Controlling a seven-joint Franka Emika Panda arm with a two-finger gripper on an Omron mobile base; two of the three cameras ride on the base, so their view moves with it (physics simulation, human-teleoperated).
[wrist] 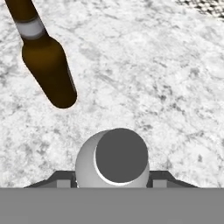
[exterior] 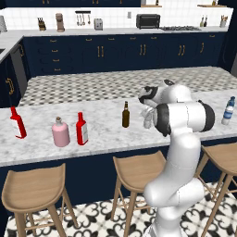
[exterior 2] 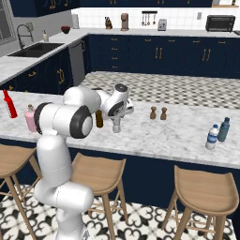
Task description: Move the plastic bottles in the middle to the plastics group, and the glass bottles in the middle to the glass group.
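Observation:
The plastic bottle (wrist: 118,157), greyish with a dark grey cap, stands upright on the marble counter (wrist: 166,78). My gripper (wrist: 111,181) comes down over it, a dark fingertip pressed against each side. The gripper (exterior 2: 116,122) hangs low over the counter's middle, just right of the slim brown glass bottle (exterior: 125,115), also visible in the hand view (wrist: 48,65). Far left stand a red bottle (exterior: 17,122), the squat pink flask (exterior: 60,132) and a second red bottle (exterior: 82,128) right beside the flask. The blue-labelled water bottle (exterior: 228,111) stands at the far right.
Two small brown shakers (exterior 2: 158,113) stand behind the gripper's right. A dark teal bottle (exterior 2: 224,130) is next to the water bottle (exterior 2: 212,137). Wooden stools (exterior: 32,187) line the counter's near edge. My own arm (exterior: 185,115) blocks part of the counter's middle.

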